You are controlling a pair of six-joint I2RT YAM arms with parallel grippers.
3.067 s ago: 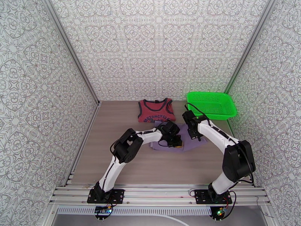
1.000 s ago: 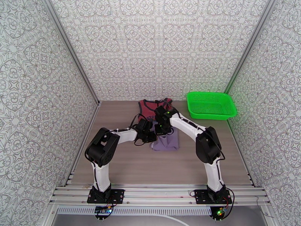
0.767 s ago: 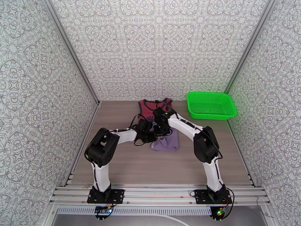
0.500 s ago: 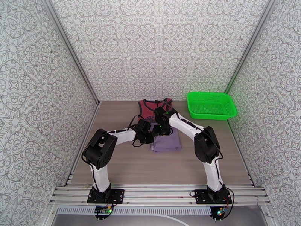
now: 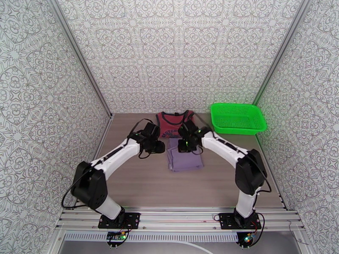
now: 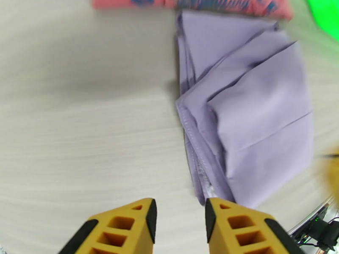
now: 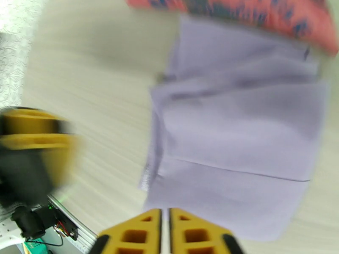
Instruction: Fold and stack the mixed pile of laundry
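Right wrist view is motion-blurred. Red tank top (image 5: 171,121) is partly hidden by both wrists. Lavender garment (image 5: 185,158) lies folded on the bench (image 5: 127,178), against the tank top's near hem. Left pincer (image 6: 180,213) is spread and empty; right pincer (image 7: 165,217) is pressed together and empty. Since half a second ago, the left arm has swung leftward off the cloth.

Plain lavender-purple soft cloth garment (image 5: 185,159). Dark red sleeveless cloth tank top (image 5: 171,123) with dark trim and blue lettering. Bright green plastic mesh basket (image 5: 238,118). Pale beige wood-grain table (image 5: 140,187). White walls (image 5: 178,51) patterned with grey ornamental swirls. Yellow fingers on the left gripper (image 6: 180,206) and right gripper (image 7: 165,214).
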